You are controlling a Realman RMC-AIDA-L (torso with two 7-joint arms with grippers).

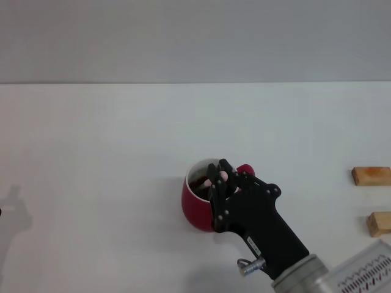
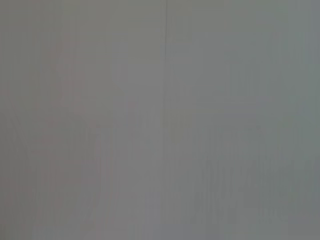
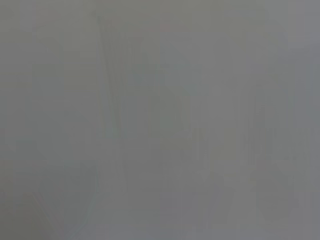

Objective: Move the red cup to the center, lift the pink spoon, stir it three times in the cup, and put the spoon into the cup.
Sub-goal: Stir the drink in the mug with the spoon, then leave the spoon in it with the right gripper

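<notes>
Stirring step likely: right hand [image 1: 215,177] is pinching pink spoon [image 1: 222,176] over red cup [image 1: 198,198]; next, releasing spoon inside

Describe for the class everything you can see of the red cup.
The red cup is a rounded, glossy dark-red mug, ceramic by its look, with a white inside holding dark liquid. It stands upright on the white table, near the middle. The right gripper hangs over its rim, hiding its right side; a pink bit shows there.

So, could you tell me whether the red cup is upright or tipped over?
Upright: the red cup sits on its base, mouth upward with dark liquid inside, right gripper over it.
</notes>
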